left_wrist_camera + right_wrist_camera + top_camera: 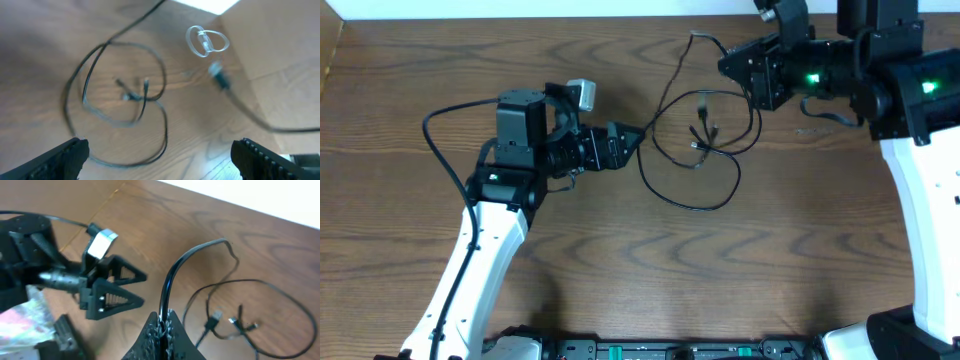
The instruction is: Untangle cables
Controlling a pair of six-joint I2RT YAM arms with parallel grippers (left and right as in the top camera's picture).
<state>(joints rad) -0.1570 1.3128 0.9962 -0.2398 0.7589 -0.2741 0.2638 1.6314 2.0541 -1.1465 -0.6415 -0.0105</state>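
The right gripper [164, 325] was clamped shut on a black cable [167, 285]; its loops [700, 208] lay just beyond the left gripper [628, 148], whose jaws stood wide and empty. It should pinch one strand, then pull slowly.

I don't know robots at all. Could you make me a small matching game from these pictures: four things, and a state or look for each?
1. left gripper
2. right gripper
3. plug ends
4. table

A. shut on a black cable
B. brown wood
C. open, holding nothing
D. lying loose inside a cable loop

Pairs: 1-C, 2-A, 3-D, 4-B
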